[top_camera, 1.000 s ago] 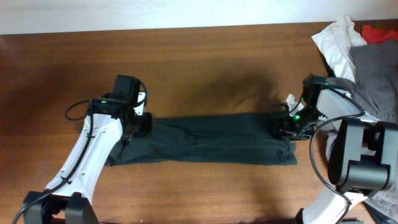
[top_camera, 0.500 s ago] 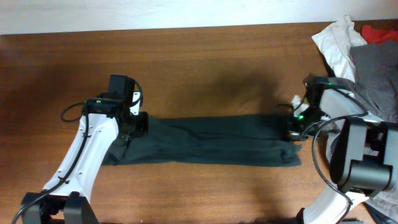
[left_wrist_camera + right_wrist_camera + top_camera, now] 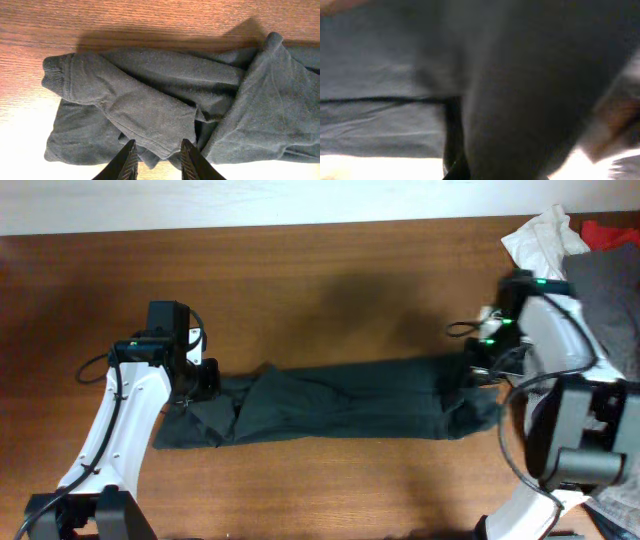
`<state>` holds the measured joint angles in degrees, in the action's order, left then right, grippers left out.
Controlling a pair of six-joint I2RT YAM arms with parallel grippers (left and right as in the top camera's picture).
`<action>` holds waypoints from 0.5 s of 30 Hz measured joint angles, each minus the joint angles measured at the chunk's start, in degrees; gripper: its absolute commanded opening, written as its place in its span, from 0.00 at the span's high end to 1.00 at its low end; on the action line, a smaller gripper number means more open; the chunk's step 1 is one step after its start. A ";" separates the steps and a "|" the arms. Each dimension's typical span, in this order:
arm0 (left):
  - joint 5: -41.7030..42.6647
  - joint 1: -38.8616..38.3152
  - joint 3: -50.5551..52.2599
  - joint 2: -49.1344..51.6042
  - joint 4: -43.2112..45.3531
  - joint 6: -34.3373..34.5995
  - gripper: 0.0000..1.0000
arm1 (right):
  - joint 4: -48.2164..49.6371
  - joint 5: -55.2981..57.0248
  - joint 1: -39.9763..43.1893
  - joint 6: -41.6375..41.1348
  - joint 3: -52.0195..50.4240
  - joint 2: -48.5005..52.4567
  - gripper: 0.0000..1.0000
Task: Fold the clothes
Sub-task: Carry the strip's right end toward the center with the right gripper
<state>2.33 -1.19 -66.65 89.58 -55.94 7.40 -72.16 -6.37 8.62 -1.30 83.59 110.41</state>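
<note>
Left gripper: jaws part open above the left end of the black T-shirt, with nothing between them. Right gripper: can't tell. It sits on the shirt's right end, but dark blurred cloth fills its wrist view.

The shirt lies as a long narrow band running left to right across the near-middle of the table, bunched and creased at the left end.

Risks:
- the left pinch looks shallow and close to the fabric edge, so a pull could slip it off
- a ribbed cuff and loose layers are wadded at the left end, and folding over them would lock in a lump
- the right arm is next to the white garment and grey garment, so a swing could snag them

Hidden: the chest print, how many layers the right gripper holds, and the shirt's right edge under the arm.
</note>
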 measured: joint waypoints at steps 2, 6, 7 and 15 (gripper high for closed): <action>0.46 0.00 0.00 0.00 -0.02 0.00 0.71 | -0.04 0.13 -4.17 -1.62 0.00 0.00 0.96; 1.05 0.00 0.00 0.00 -0.02 0.00 0.71 | 0.74 0.35 -12.66 -4.33 0.04 0.00 0.96; 1.25 0.00 0.00 0.00 -0.02 0.00 0.71 | 1.49 0.37 -15.28 -5.05 0.04 0.00 0.96; 1.77 0.00 0.00 0.00 -0.04 0.00 0.71 | 6.56 0.37 -28.24 -9.09 0.04 0.00 0.96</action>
<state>4.10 -1.19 -66.65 89.58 -55.99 7.40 -65.60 -6.00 -19.62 -10.39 83.64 110.41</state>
